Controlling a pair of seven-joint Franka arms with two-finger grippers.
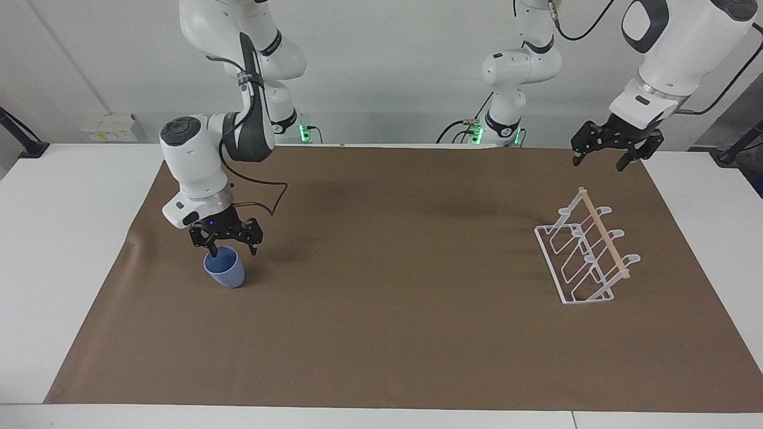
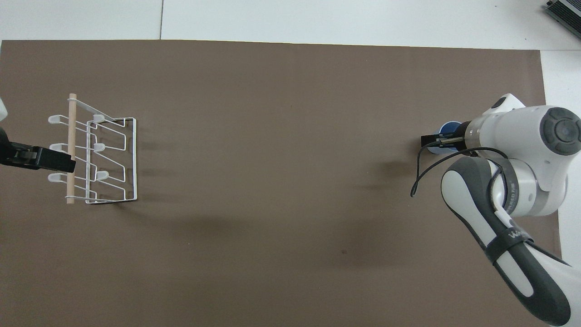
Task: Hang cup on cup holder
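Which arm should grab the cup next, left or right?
Right. The right gripper hangs open directly over the cup, jaws at its rim. The left gripper waits, open, over the mat's edge by the cup holder.

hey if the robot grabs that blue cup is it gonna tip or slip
The cup looks like thin smooth plastic, so probably light and a bit slippery. It stands upright on its narrower base, so a sideways nudge may tip it. With the open right hand at its rim, a wall pinch could flex it slightly.
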